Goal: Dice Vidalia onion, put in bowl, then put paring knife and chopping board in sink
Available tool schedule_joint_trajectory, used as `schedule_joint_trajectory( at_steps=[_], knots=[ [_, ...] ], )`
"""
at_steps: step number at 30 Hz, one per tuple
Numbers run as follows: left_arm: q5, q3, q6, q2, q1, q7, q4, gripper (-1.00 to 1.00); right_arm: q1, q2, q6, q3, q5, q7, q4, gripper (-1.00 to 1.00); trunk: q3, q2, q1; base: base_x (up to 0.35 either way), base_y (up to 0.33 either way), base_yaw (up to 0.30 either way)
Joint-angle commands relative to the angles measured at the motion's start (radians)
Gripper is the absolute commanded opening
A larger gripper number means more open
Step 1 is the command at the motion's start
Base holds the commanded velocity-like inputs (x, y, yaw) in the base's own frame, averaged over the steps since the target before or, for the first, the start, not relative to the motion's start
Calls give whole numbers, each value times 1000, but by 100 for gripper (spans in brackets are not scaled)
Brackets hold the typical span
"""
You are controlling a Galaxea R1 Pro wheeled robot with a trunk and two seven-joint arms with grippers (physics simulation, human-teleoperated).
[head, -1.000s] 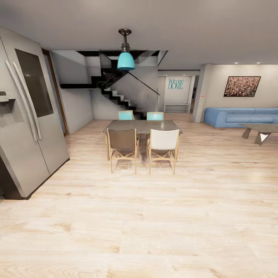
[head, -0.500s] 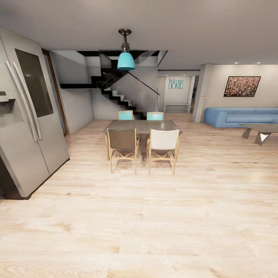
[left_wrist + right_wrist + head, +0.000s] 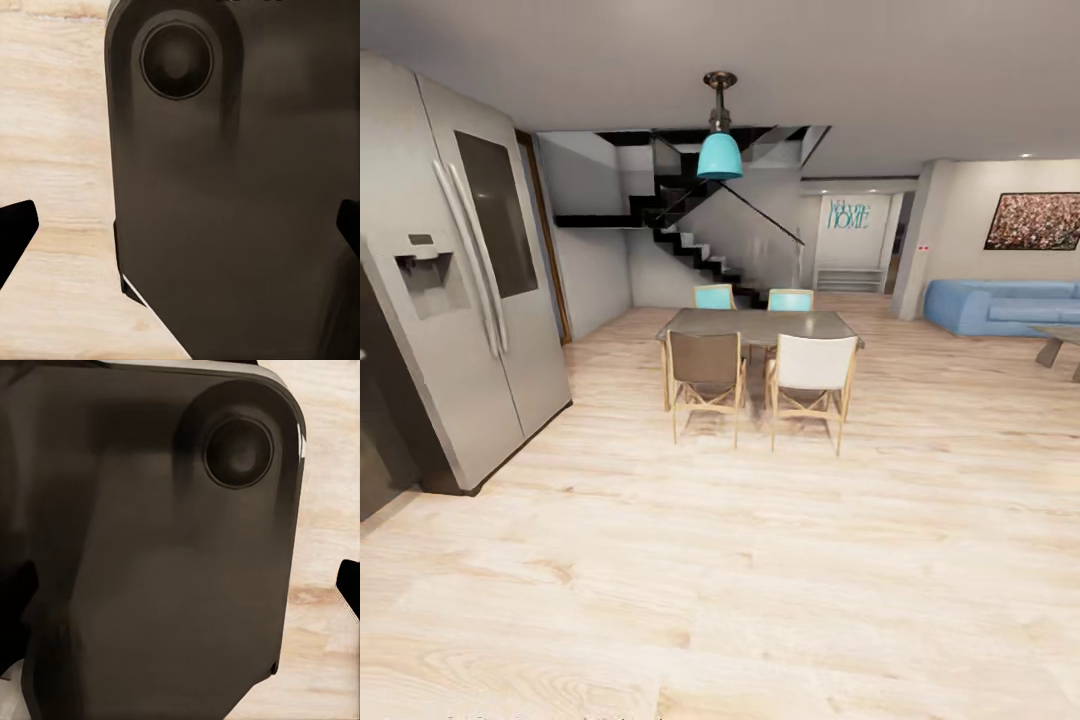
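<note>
Whole head view shifted since half a second ago: fridge, dining set and lamp displaced rightward and slightly up in frame, more of the fridge front exposed, sofa and picture pushed toward the right edge; camera motion, not motion of the furniture.

Head view: light wood floor [image 3: 760, 600] across the foreground. Tall grey two-door fridge [image 3: 470, 300] at left, with a recessed dispenser [image 3: 428, 280] on its near door and a dark panel on its far door. Dark glossy cabinet front [image 3: 375, 420] cut off at the left edge. Dining table [image 3: 760, 326] mid-room, four chairs around it: two turquoise behind, one brown [image 3: 705, 375] and one white [image 3: 815, 372] in front. Turquoise pendant lamp [image 3: 719, 155] above. Black staircase [image 3: 690, 235] behind. Blue sofa [image 3: 1005, 305] and framed picture [image 3: 1040, 220] cropped at right. No container visible. Sink, board, knife, bowl and onion out of frame; position unknown.

Left wrist view: dark robot housing [image 3: 232, 195] close ahead; left claw [image 3: 180, 236] with black fingertips [image 3: 15, 229] at opposite edges, spread wide, holding nothing.

Right wrist view: dark housing [image 3: 150, 547] likewise; right claw [image 3: 180, 592] with one black fingertip [image 3: 349, 581] clear at the edge, the other lost against the housing; separation impossible to judge.
</note>
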Motion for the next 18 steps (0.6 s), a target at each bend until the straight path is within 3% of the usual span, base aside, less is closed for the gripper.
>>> schedule_joint_trajectory(
  at_steps=[1,6,8,12,18],
  knots=[
    [0,0,-1,0,0,0,-2,100,0,0,-2,-1,0,0,0,100,-1,0,0,0,0,261],
    [0,0,-1,0,0,-1,-39,100,0,0,-64,0,3,0,-1,100,-4,0,0,0,0,261],
    [0,0,-1,-1,0,-2,-84,100,0,-1,-163,0,4,0,-5,100,-6,0,0,0,0,251],
    [1,1,-21,9,0,-2,-160,100,0,-3,-282,0,4,0,-41,100,-10,0,0,0,0,239],
    [3,3,-114,25,0,1,-209,100,0,-6,-317,0,4,0,-95,100,-13,0,0,0,0,91]
  ],
)
